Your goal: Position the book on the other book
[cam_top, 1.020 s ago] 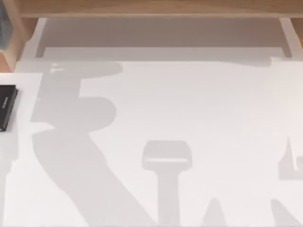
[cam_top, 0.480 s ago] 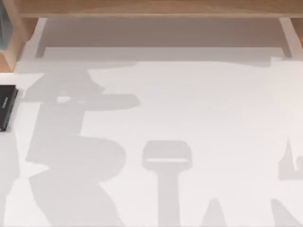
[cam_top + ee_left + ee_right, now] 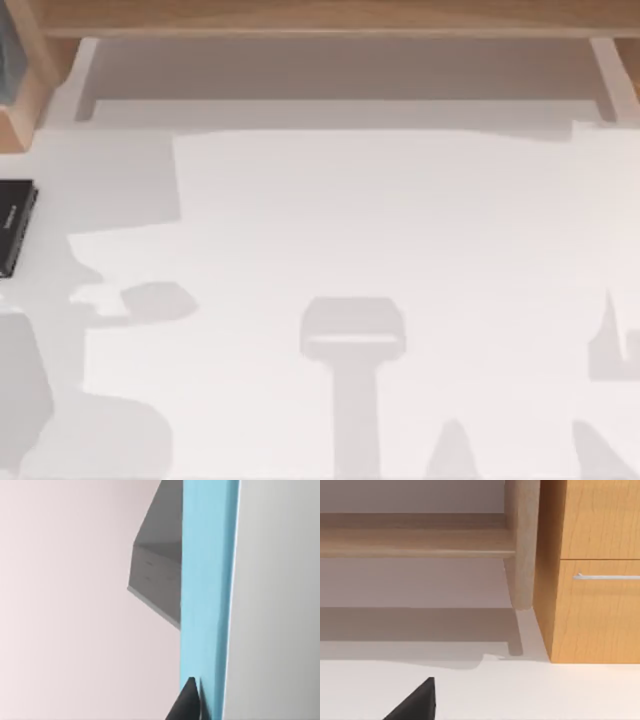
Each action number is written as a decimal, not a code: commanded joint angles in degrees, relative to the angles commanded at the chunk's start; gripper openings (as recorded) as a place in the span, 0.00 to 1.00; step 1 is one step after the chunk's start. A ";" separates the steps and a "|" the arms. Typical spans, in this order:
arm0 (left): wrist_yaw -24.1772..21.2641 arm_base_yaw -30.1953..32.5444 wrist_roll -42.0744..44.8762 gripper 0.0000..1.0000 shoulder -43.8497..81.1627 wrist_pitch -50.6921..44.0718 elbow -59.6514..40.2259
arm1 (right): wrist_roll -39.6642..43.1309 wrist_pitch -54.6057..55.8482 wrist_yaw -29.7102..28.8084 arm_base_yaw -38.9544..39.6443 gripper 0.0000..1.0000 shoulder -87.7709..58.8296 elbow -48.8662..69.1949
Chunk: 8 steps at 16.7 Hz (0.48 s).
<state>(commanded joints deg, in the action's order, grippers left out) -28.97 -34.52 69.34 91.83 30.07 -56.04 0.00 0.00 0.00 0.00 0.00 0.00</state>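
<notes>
The other book (image 3: pixel 15 227), flat and black with pale lettering on its spine, lies at the table's far left edge in the top view. In the left wrist view the book (image 3: pixel 207 580) stands edge-on as a bright teal strip. My left gripper (image 3: pixel 204 706) is shut on it, one dark fingertip (image 3: pixel 187 702) pressed against its cover and the second hidden behind it. A grey flat slab (image 3: pixel 155 580) with faint marks on its side lies below, partly covered by the teal book. My right gripper (image 3: pixel 415 704) hangs low over the white table, facing the wooden cabinet.
A wooden shelf (image 3: pixel 320 15) runs along the table's back edge, with a wooden box (image 3: pixel 20 90) at the back left corner. In the right wrist view a wooden post (image 3: pixel 522 545) and a drawer front with a metal handle (image 3: pixel 607 576) stand ahead. Arm shadows fall on the white table (image 3: pixel 400 220).
The left arm's shadow on the table has slid from the back left toward the front left corner. The black book has not moved.
</notes>
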 joint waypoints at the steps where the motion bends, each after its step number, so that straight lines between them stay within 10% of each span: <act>1: 0.06 -0.41 5.36 0.00 -0.63 -0.10 2.60 | 0.00 0.00 0.00 0.00 1.00 0.00 0.00; 8: 1.42 2.39 32.87 0.00 2.58 -1.04 17.75 | 0.00 0.00 0.00 0.00 1.00 0.00 0.00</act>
<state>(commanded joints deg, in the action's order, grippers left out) -27.55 -32.13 102.21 94.41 29.03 -38.30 0.00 0.00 0.00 0.00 0.00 0.00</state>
